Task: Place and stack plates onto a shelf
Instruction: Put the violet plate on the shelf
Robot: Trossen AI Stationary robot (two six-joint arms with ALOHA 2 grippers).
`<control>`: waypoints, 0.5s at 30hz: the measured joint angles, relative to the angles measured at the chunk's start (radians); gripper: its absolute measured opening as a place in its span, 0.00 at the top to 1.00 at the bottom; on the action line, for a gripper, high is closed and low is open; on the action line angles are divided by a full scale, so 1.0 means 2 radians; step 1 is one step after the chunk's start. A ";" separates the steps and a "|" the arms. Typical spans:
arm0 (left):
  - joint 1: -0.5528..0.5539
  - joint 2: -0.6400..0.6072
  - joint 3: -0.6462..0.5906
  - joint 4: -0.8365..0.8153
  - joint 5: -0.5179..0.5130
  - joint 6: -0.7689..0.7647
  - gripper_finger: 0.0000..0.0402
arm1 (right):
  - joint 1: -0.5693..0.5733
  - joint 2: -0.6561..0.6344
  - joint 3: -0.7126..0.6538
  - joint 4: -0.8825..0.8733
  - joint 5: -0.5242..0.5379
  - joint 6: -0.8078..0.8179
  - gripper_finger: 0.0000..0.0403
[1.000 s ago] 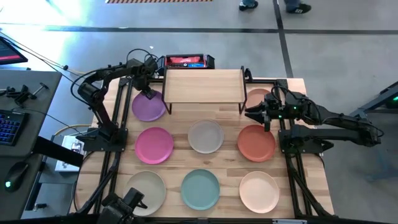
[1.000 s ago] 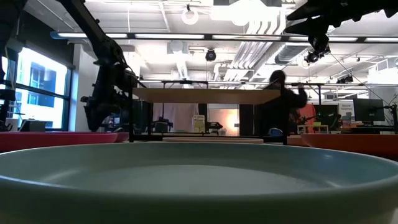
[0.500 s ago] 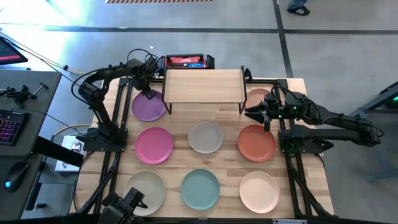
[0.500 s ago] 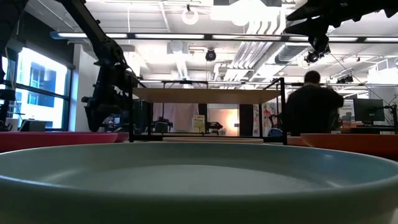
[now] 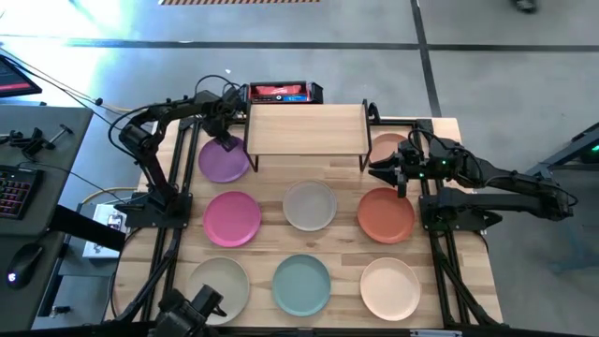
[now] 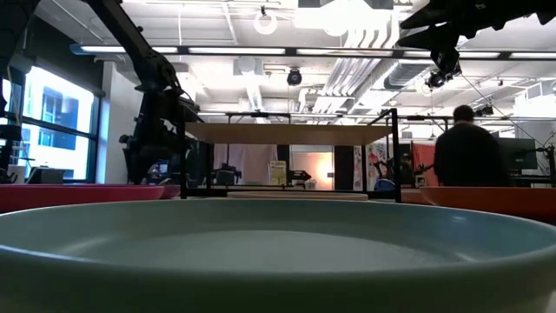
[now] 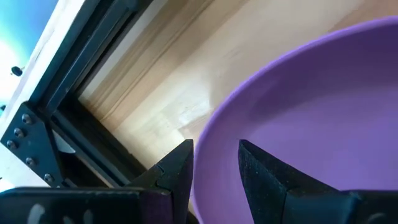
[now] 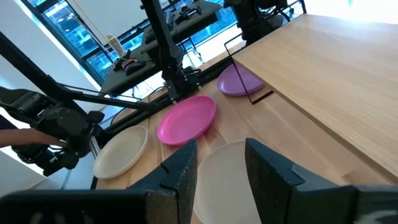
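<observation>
Left gripper point(image 5: 225, 142): hovering at the far rim of the purple plate point(image 5: 223, 160), beside the shelf's left legs; in the left wrist view its fingers point(image 7: 176, 171) are sitting slightly apart, straddling the plate's edge point(image 7: 298, 118) with one tip outside the rim and one over the bowl; I cannot tell whether they are touching it.

Right gripper point(image 5: 385, 170): hanging in the air near the shelf's right end, above the gap between the terracotta plate point(image 5: 386, 214) and the shelf; its fingers point(image 8: 180, 171) are spread and holding nothing.

Shelf point(image 5: 305, 129): standing at the far middle of the table point(image 5: 343, 180) on black legs, its light wooden top carrying no plates.

Plates on the table: lying in rows in front of the shelf — pink plate point(image 5: 232, 217), grey plate point(image 5: 310, 205) and the terracotta one in the middle row; beige plate point(image 5: 221, 285), teal plate point(image 5: 301, 285) and cream plate point(image 5: 390, 287) in the near row; a peach plate point(image 5: 387, 145) is sitting partly under the right arm, right of the shelf.

Red box point(image 5: 278, 92): lying behind the shelf at the table's far edge.

Person point(image 6: 467, 155): showing in the room beyond the table in the low view.
</observation>
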 joint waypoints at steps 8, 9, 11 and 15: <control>0.003 0.000 0.000 -0.001 -0.013 0.003 0.71 | 0.000 0.000 0.000 0.000 0.000 0.001 0.71; 0.004 0.000 0.000 -0.001 -0.013 0.003 0.71 | 0.000 0.000 0.000 0.000 0.000 0.003 0.71; 0.007 0.000 0.000 -0.001 -0.011 0.006 0.71 | 0.000 0.000 0.000 0.000 0.000 0.004 0.71; 0.008 0.000 0.000 0.000 -0.007 0.006 0.71 | 0.000 0.000 0.000 0.000 0.000 0.004 0.71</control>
